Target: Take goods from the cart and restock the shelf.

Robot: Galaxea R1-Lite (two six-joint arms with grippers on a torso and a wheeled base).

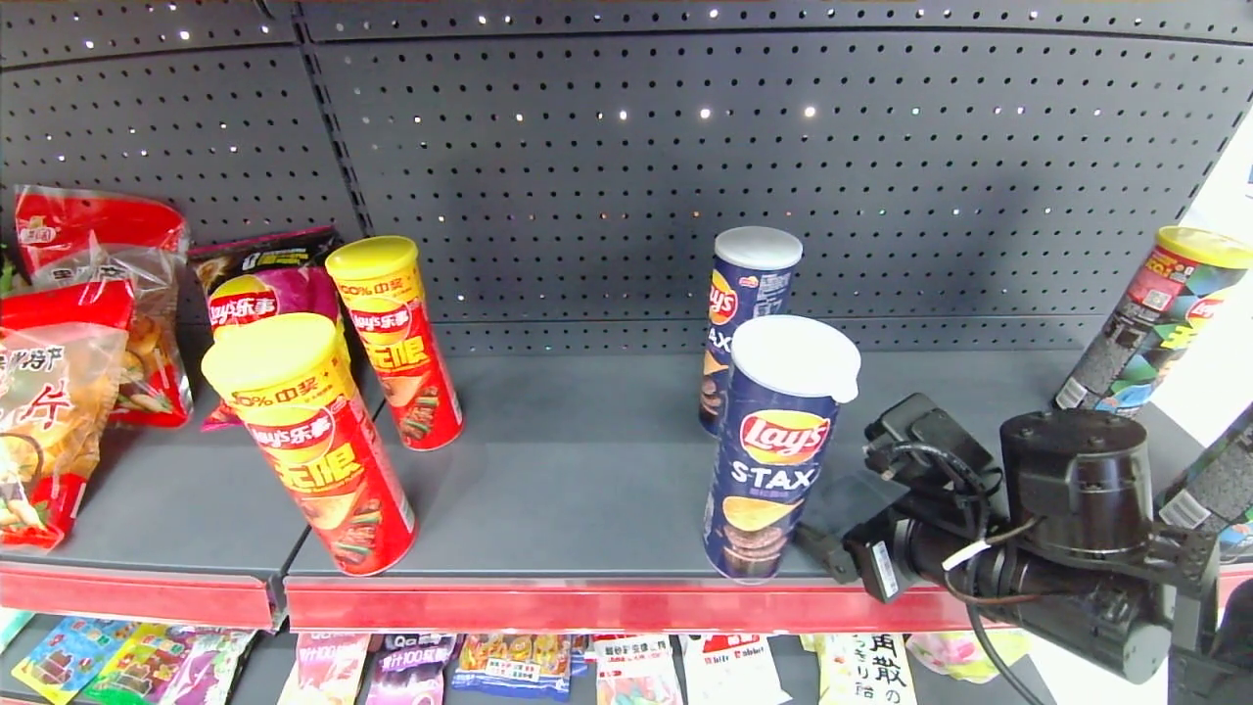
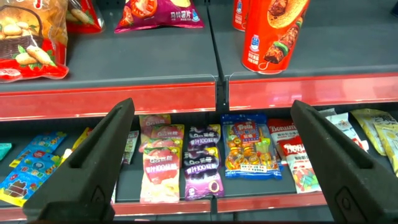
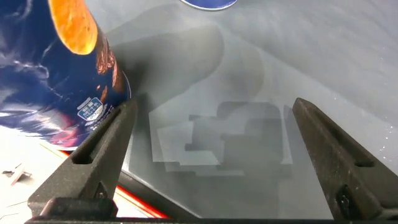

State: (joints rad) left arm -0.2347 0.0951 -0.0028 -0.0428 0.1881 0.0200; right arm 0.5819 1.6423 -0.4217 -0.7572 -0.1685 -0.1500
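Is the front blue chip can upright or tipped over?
Upright: the front blue chip can stands on its base on the shelf, white lid on top.

Glossy blue can (image 1: pixel 773 460), matt metal shelf (image 1: pixel 578 490)

Older stock and fittings around the shelf (image 1: pixel 587 460)

Two red tubes with yellow lids stand at the left, the front red tube (image 1: pixel 313 441) near the edge, the rear red tube (image 1: pixel 396 343) farther back; a maroon crisp bag (image 1: pixel 264 284) sits just behind them. The far left is crowded with red snack bags (image 1: pixel 88 313). A grey perforated back panel (image 1: pixel 626 176) rises behind. At the right edge stands a patterned tube (image 1: pixel 1150 323) with a yellow lid. Under the red price rail (image 1: pixel 587 607), small sweet packets (image 1: pixel 509 666) lie in a row on the lower tier.
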